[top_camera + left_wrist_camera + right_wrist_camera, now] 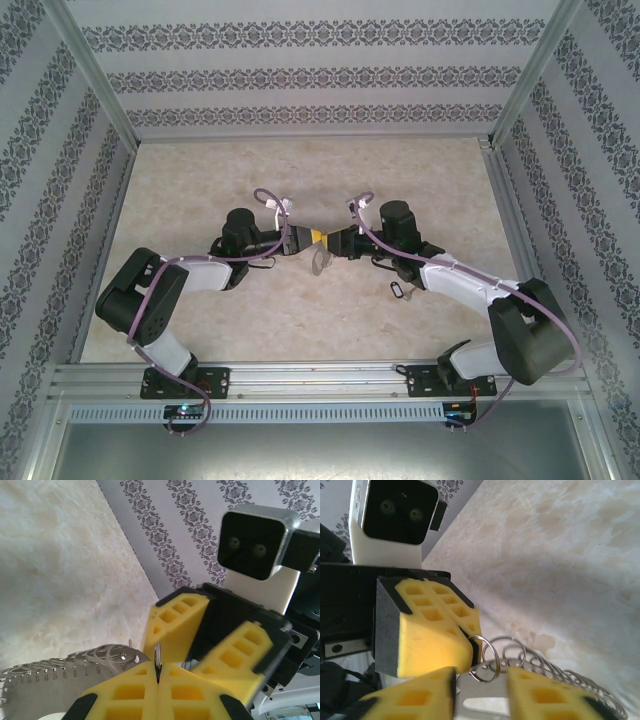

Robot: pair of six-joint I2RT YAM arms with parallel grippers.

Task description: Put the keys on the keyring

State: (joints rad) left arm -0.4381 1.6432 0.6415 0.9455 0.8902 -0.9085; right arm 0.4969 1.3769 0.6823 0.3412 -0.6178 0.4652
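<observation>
At the near edge of the table (200, 330) we've got both arm bases bolted down, left and right, with the arms folding in toward each other. A little further in, close to the right arm, a tiny key (397, 290) lies on the tabletop, well apart from everything else. It's honestly small, but we can make out its black tag with a white label.

Mid-table the two grippers meet tip to tip, up off the surface. The left gripper (158, 681) has its yellow fingers pressed together, pinching the keyring (158, 661) edge-on right at the tips. Facing it, the right gripper (481, 677) has its fingers spread with a clear gap between them, sitting just beside the ring.

The keyring is threaded through a flat metal plate (55, 685) stamped with numbers, and a bunch of thin wire loops (550, 667) trails along that plate.

Beyond the grippers the marble-looking tabletop runs up to the patterned wall (300, 75).
</observation>
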